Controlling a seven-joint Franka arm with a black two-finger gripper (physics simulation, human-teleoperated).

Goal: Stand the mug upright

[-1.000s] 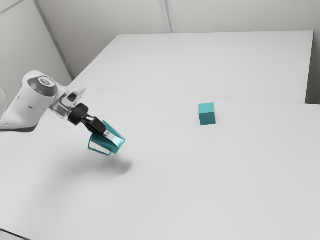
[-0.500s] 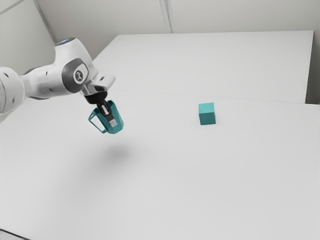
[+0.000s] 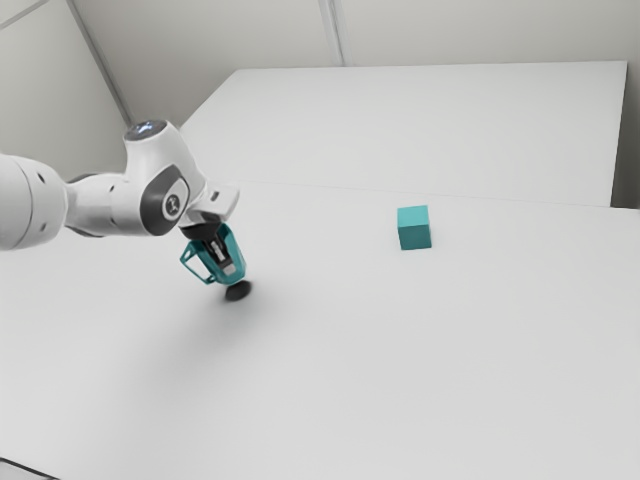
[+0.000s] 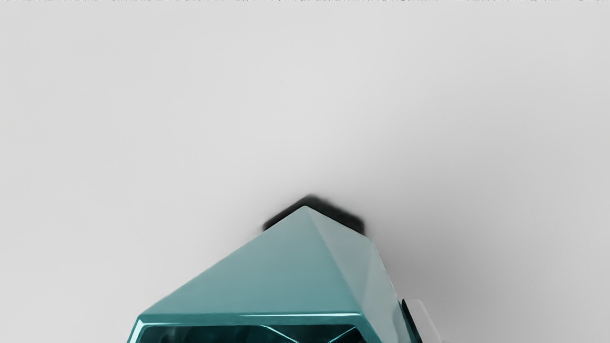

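Mug point(image 4: 267, 276) mouth-up, long axis slightly aslant, in the grip of the tool point(image 3: 229, 267)

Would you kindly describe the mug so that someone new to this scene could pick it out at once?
On the exterior view's left, a white robot arm reaches over the pale table. At its end, the black gripper holds a teal, faceted mug, tilted. Its handle and open mouth set it apart from the plain teal cube.
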